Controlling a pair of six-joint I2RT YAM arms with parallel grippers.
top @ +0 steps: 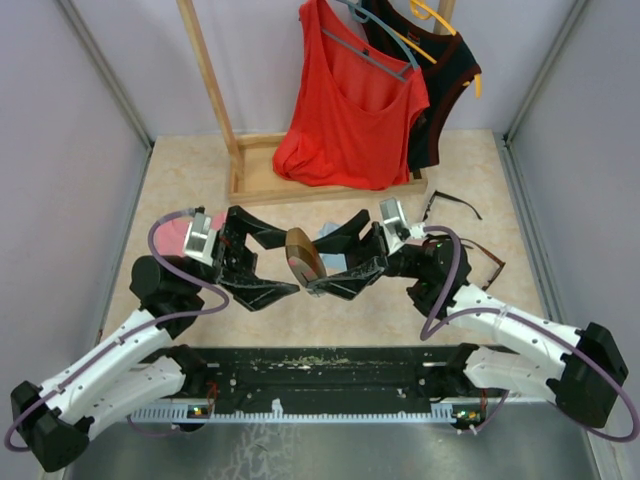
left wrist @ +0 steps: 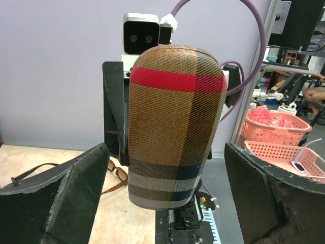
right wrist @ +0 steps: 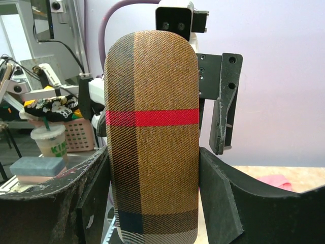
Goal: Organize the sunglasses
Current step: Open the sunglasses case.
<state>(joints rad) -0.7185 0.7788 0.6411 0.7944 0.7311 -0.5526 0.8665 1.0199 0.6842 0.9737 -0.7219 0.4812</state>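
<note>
While the right hand (top: 314,264) grips the brown plaid fabric case (top: 303,255), the wide-open left hand (top: 291,265) should close squarely across its sides.

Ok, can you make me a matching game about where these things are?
Things: 1 plaid case; 2 red top; 3 pink cloth; 4 black sunglasses.
Places: A hanging at the back; B lying at the left; C lying at the far right; D held in the right arm's fingers.
Pairs: 1-D, 2-A, 3-B, 4-C.
</note>
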